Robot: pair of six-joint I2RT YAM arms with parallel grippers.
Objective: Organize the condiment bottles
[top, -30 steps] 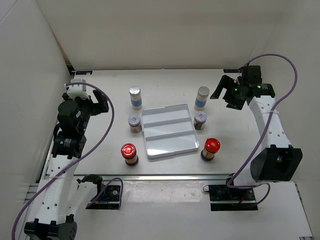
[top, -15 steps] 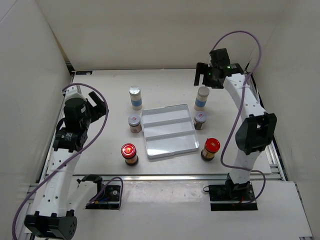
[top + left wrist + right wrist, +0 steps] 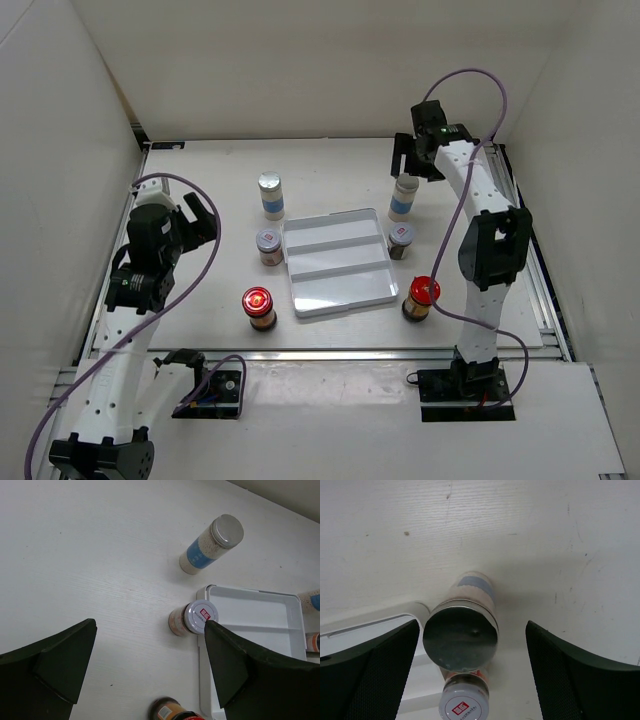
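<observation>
Six condiment bottles stand around a white ridged tray (image 3: 337, 262). The tall white ones, silver-capped and blue-labelled, are at the back left (image 3: 270, 195) and back right (image 3: 404, 195). The short white-lidded jars stand at the tray's left (image 3: 269, 245) and right (image 3: 401, 240). The red-capped jars stand front left (image 3: 258, 306) and front right (image 3: 421, 297). My right gripper (image 3: 413, 165) is open just above the right tall bottle (image 3: 461, 635), its jaws either side and not touching. My left gripper (image 3: 198, 218) is open and empty, left of the left bottles (image 3: 212, 545).
White walls close in the table on the left, back and right. In the right wrist view the short jar (image 3: 464, 702) stands just in front of the tall bottle, beside the tray's corner (image 3: 380, 622). In the left wrist view the short jar (image 3: 195, 620) touches the tray (image 3: 250, 630).
My right arm has swung in from the far right to above the right tall bottle. My left arm has shifted slightly toward the near edge. No bottle has moved.
</observation>
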